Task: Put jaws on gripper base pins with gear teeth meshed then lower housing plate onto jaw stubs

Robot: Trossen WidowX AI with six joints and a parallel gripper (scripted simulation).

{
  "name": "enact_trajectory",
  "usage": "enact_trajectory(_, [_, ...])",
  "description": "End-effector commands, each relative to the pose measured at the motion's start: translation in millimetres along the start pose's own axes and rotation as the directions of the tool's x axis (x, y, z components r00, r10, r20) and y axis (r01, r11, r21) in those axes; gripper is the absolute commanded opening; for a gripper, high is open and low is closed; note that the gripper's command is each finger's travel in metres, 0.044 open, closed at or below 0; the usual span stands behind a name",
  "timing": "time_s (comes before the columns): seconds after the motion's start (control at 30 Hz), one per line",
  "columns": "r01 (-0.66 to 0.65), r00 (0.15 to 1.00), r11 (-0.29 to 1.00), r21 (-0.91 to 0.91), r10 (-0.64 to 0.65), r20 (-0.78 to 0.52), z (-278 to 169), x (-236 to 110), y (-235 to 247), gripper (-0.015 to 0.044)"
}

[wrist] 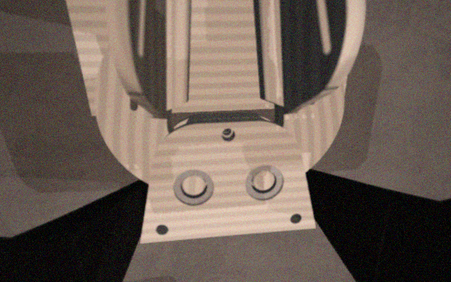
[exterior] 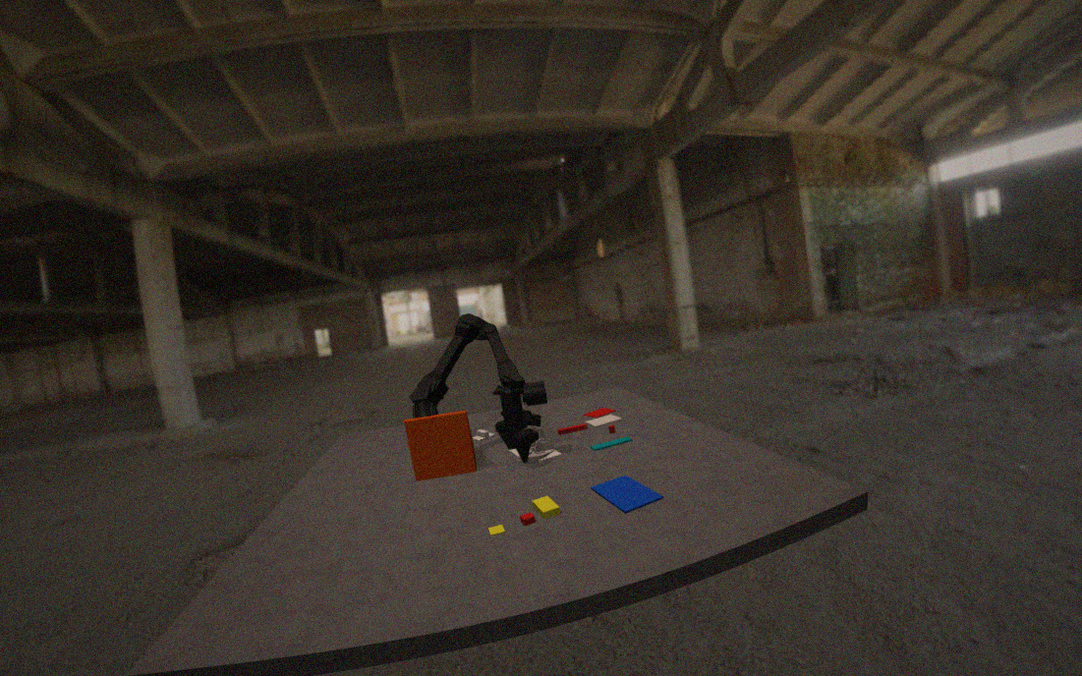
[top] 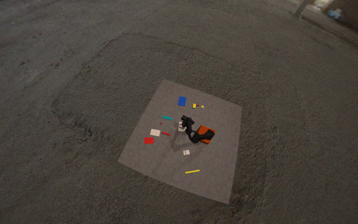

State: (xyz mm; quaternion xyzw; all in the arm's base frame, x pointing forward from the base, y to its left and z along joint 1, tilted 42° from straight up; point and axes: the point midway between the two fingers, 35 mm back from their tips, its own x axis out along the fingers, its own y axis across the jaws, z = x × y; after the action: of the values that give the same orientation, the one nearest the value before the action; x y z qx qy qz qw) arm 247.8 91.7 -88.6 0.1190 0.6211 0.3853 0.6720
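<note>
- Housing plate point(wrist: 227, 157), wrist view: it lies over the pale gripper base, its square end toward 6 o'clock and its rounded end toward 12. Two round stubs point(wrist: 193, 185) point(wrist: 264, 180) show through its ringed holes, one toward 8 o'clock and one toward 4 (the plate's level is hard to judge from straight above). The claw point(wrist: 225, 181) point(exterior: 525, 457) is set fairly wide and holding the plate, a black finger against each side, at 9 and 3 o'clock. Curved pale sides run up toward 12 o'clock around long straight strips; no gear teeth can be made out.
- Top view: the black arm point(top: 188, 129) reaches over the pale assembly point(top: 180, 128), partly hiding it. From there, a blue sheet point(top: 181, 101) point(exterior: 626, 493) lies at 12 o'clock, a teal strip point(top: 167, 118) point(exterior: 611, 443) at 10, a red stick point(top: 166, 133) point(exterior: 572, 428) at 8, and an orange box point(top: 202, 130) point(exterior: 442, 446) near 4. A yellow bar point(top: 192, 171) lies between 5 and 6.
- Exterior view: the claw points down at the pale pieces on the table point(exterior: 478, 579) point(top: 210, 172). From it, the blue sheet is at 4 o'clock and a yellow block point(exterior: 545, 505) point(top: 194, 105) at 5 (the finger gap is too small to read here).
</note>
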Motion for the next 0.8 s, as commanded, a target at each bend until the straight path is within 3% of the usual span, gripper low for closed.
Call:
enact_trajectory(0.0, [-0.003, 1.000, 1.000, -0.001, 0.003, 0.003, 0.7, 0.4, 0.4, 0.0351])
enact_trajectory(0.7, [-0.003, 1.000, 1.000, -0.001, 0.003, 0.003, 0.7, 0.4, 0.4, 0.0351])
enact_trajectory(0.77, [0.000, 1.000, 1.000, 0.000, 0.000, 0.000, 0.0, 0.0, 0.0, 0.0403])
